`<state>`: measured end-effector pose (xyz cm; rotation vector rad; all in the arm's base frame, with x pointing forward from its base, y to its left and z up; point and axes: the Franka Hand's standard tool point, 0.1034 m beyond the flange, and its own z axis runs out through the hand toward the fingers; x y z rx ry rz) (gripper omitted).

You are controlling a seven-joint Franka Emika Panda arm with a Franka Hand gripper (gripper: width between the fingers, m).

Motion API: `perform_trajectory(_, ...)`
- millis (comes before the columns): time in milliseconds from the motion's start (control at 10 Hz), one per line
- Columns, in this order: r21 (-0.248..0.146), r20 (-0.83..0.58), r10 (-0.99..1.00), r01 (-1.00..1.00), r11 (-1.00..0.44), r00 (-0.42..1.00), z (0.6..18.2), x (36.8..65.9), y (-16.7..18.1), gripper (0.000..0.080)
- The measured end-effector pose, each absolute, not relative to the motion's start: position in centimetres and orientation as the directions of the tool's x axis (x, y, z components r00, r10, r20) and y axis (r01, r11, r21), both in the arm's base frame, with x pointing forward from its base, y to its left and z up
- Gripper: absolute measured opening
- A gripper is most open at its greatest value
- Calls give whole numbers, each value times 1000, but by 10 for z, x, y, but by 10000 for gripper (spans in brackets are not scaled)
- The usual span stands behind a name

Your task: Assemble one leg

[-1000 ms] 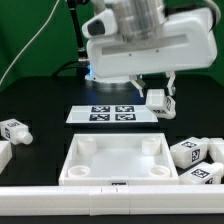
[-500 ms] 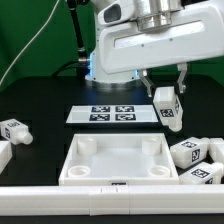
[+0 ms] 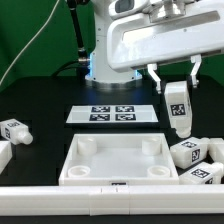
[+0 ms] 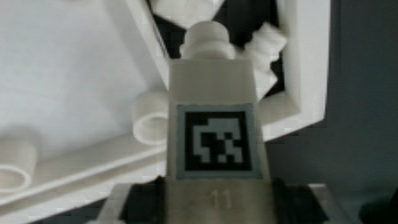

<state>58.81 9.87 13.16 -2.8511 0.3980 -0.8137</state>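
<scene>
My gripper (image 3: 175, 88) is shut on a leg (image 3: 179, 108), a chunky white post with black-and-white tags. It hangs nearly upright in the air, above the table at the exterior view's right. In the wrist view the leg (image 4: 215, 115) runs out from between the dark fingers (image 4: 157, 195), its narrower peg (image 4: 208, 38) at the far end. The large white square panel (image 3: 118, 159) with corner holes lies below and towards the exterior view's left of the held leg; it also shows in the wrist view (image 4: 71, 90).
The marker board (image 3: 113, 114) lies behind the panel. Two more legs (image 3: 188, 153) (image 3: 201, 174) lie at the exterior view's right, another (image 3: 14, 130) at its left. A long white bar (image 3: 100, 202) runs along the front edge.
The gripper has risen and moved towards the exterior view's right with the leg. The leg has swung from tilted to nearly upright.
</scene>
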Motion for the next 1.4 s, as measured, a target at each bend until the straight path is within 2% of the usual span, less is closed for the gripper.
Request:
perform_trajectory(100,-218,549,-297,-209,-953,782,131,587,100,282)
perform_trajectory(300,-206,534,-281,-200,-958,797,126,586,100,282)
perform_trajectory(400,-157,563,-201,-135,-978,802,123,588,101,282)
perform_trajectory(500,-100,575,-132,-91,-991,807,122,598,86,282)
perform_trajectory(600,-75,594,-111,-82,-994,797,128,612,70,282)
perform_trajectory(800,-40,613,-62,-48,-998,787,129,629,61,282)
perform_trajectory(1200,-43,610,-66,-50,-998,790,126,627,64,282)
perform_trajectory(1400,-38,609,-56,-42,-998,791,117,629,69,282)
